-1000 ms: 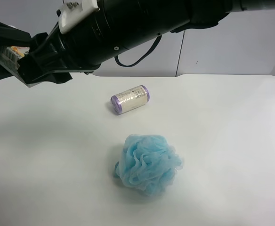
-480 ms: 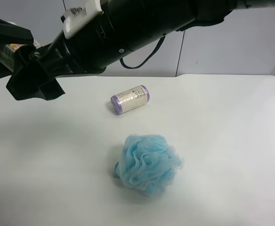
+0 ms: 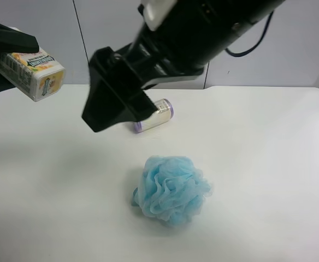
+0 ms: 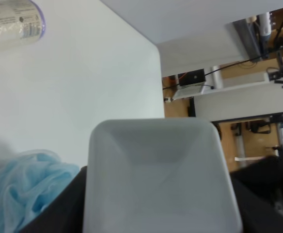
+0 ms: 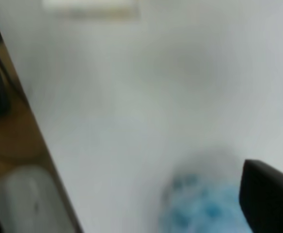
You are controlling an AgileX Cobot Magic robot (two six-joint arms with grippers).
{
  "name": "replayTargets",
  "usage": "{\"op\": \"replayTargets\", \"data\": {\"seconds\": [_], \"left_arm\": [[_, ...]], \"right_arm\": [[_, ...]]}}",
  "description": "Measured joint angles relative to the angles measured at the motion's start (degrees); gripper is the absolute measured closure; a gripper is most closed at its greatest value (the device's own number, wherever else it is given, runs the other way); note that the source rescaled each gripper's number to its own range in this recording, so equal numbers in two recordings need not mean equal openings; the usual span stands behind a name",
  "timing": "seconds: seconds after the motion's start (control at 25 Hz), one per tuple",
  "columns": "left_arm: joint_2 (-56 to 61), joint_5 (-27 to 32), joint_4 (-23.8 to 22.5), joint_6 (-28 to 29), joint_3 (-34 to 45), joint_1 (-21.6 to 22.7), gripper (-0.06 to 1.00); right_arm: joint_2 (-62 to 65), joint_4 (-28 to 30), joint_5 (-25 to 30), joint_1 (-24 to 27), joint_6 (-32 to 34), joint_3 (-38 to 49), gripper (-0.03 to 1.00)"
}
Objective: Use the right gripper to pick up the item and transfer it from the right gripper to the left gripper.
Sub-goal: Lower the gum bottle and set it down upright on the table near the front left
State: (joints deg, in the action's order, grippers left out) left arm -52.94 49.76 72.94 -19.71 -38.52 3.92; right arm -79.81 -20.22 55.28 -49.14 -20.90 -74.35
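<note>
Finishing the handover: judged from how things lie, the transfer looks made, so your job now is to secure it.
Where the item is: the item (image 3: 42, 76) hangs at the far left of the scene, above the table (image 3: 269, 164), tilted, with its printed face towards the high camera.
Left gripper: the left gripper (image 3: 15, 61) is closed on the item. Its wrist view shows the box's white end filling the space between the dark jaws.
Right gripper: the right gripper (image 3: 113, 106) hangs mid-scene, well apart from the item and in front of the purple-ended cylinder (image 3: 162, 112). Its wrist view is blurred, and one finger (image 5: 270, 194) shows with nothing against it. It is wide open.
Doing it well: hold the left grip firm and level. Lead the right arm off high and to the right, clear of the blue sponge (image 3: 171, 189) and the cylinder.
Risk: a light box may slip if the left jaws ease.
</note>
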Motion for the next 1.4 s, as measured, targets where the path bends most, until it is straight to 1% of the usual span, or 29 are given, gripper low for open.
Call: {"op": "replayTargets", "data": {"seconds": [0.08,0.24,0.32,0.48,0.68,0.88,1.24,1.4], "left_arm": [[0.0,0.7,-1.7,0.0,0.0,0.0,0.94],[0.0,2.7,-3.4,0.0,0.0,0.0,0.94],[0.0,3.1,-3.8,0.0,0.0,0.0,0.94],[0.0,3.1,-4.1,-0.3,0.0,0.0,0.94],[0.0,3.2,-4.2,-0.7,0.0,0.0,0.94],[0.0,3.2,-4.3,-1.6,0.0,0.0,0.94],[0.0,3.6,-4.3,-1.8,0.0,0.0,0.94],[0.0,4.8,-4.3,-1.8,0.0,0.0,0.94]], "right_arm": [[1.6,1.9,4.0,0.0,2.4,0.0,-0.02],[3.9,4.4,11.8,0.0,5.5,0.0,-0.02],[4.8,6.1,13.9,0.0,7.5,0.1,-0.02],[7.8,9.0,14.1,0.0,11.1,1.9,-0.03],[15.6,9.4,14.1,0.0,12.6,9.5,-0.03],[28.2,11.3,14.3,0.0,13.0,19.3,-0.03],[55.4,18.2,14.5,-0.1,16.8,36.4,-0.03],[64.7,19.8,12.7,-0.1,18.6,42.2,-0.03]]}}
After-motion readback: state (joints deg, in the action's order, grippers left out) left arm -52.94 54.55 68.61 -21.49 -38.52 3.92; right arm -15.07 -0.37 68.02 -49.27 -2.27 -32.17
